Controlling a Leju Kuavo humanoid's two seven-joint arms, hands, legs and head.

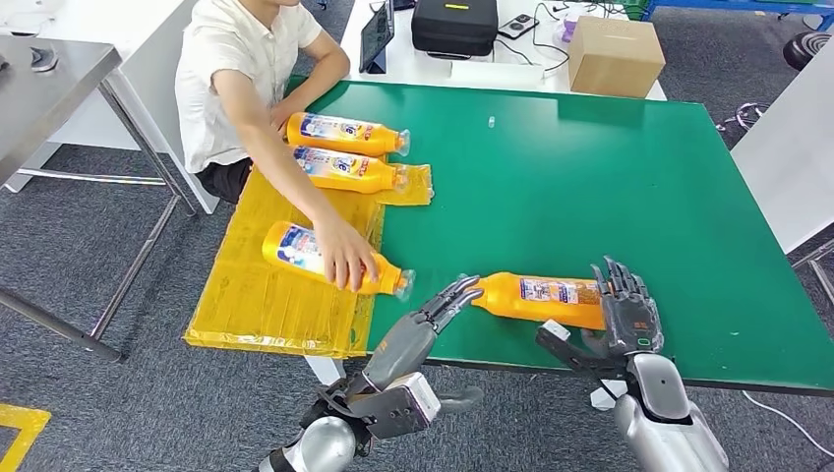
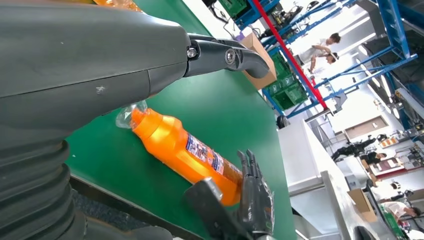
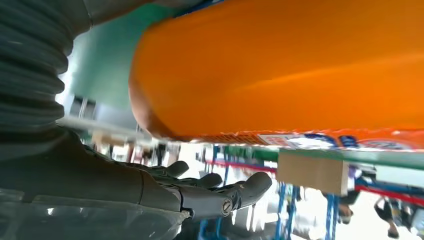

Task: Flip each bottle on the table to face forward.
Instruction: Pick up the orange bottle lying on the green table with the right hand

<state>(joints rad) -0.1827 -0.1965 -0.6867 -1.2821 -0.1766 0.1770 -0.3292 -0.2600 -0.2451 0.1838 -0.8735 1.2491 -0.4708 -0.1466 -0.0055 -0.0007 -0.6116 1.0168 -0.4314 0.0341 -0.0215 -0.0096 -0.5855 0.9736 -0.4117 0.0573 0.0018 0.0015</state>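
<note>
Seemingly full and fairly heavy, the orange bottle [image 1: 539, 298] in the head view lies on its side near the front edge of the green table [image 1: 590, 177], cap toward the left hand [image 1: 441, 313], whose straight, spread fingers hover well above the cap and hold nothing. The right hand [image 1: 618, 320] stands at the bottle's base end, fingers upright behind it and thumb in front, cupping it; whether it truly squeezes I cannot tell. The plastic looks stiff but smooth and probably slippery, so the thick body near the label seems the safest hold for rolling it. Three more bottles [image 1: 339, 169] lie on a yellow mat [image 1: 266, 305], a person's hand [image 1: 344, 258] resting on the nearest. From the left wrist view, the bottle [image 2: 185, 152] shows its crinkled shrink-wrapped neck, and the right hand [image 2: 252, 200] stands at its far end; a cardboard box [image 2: 260, 60] sits beyond, near blue racking. Close up in the right wrist view, the bottle's base [image 3: 280, 70] looms above slightly curled fingers [image 3: 220, 192] that stay apart from it.
</note>
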